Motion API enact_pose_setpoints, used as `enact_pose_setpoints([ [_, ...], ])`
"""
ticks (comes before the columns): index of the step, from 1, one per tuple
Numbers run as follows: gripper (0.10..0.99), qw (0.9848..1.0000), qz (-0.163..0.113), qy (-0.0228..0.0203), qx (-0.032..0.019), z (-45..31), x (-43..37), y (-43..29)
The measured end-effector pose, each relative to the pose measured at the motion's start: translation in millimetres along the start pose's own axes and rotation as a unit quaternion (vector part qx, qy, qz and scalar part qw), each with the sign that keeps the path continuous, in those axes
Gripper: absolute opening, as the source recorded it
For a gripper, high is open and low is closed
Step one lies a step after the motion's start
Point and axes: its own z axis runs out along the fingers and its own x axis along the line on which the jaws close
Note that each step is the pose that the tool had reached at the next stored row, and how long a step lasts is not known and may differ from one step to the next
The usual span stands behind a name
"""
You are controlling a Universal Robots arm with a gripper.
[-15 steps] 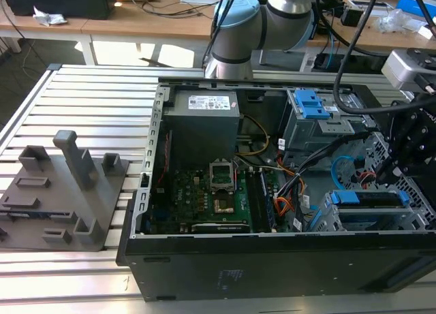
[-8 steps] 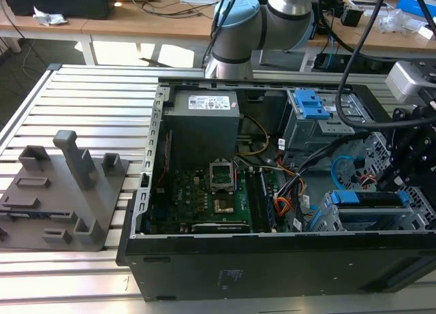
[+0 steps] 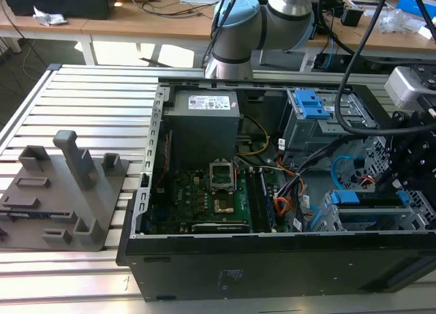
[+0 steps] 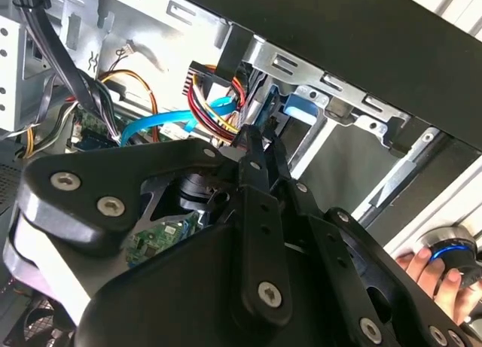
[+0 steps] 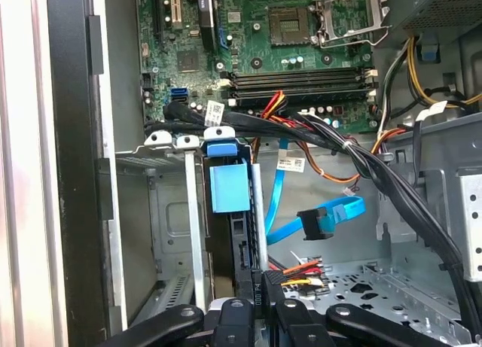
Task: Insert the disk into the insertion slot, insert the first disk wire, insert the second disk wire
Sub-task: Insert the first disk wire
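Narrowly closed on the dark plug of the first disk wire (image 5: 305, 267), the end effector (image 5: 263, 284) hangs at the right edge of the exterior view, inside the open computer case (image 3: 272, 266). Just beyond it, the disk (image 5: 228, 187) sits in the insertion slot (image 5: 162, 234); in the exterior view its long axis runs left-right, blue tab leftward. Beside it the second disk wire (image 5: 335, 211) lies loose, its plug free.

Green motherboard (image 3: 197, 191) in open computer case (image 3: 272, 266), grey power supply (image 3: 204, 120), grey plastic fixture (image 3: 68, 191) on slatted table (image 3: 88, 96)
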Motion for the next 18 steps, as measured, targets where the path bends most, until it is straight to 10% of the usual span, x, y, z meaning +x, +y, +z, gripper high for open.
enact_pose_setpoints([
  [18,0.176,0.9999,-0.001,-0.011,-0.001,4.7,7.6,-2.3],
])
